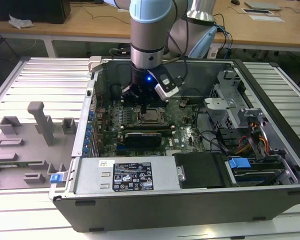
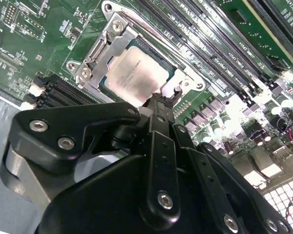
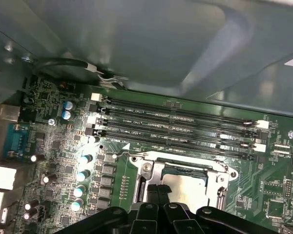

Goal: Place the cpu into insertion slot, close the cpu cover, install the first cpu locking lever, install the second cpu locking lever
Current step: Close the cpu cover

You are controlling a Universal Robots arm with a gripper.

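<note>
Fingers [image 2: 158, 113] are seen clenched together, nothing held between them, tips poised close at the edge of the cpu cover [image 2: 100, 53]. The cpu [image 2: 136, 73] is seated just beyond them, framed by that cover.

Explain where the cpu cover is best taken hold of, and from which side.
Grip the small tongue jutting from the edge of the cpu cover nearest the gripper. The cover lies flat around the cpu, its thin rails offering little to pinch, while the tongue sticks out clear. Probably come down from above on that side.
</note>
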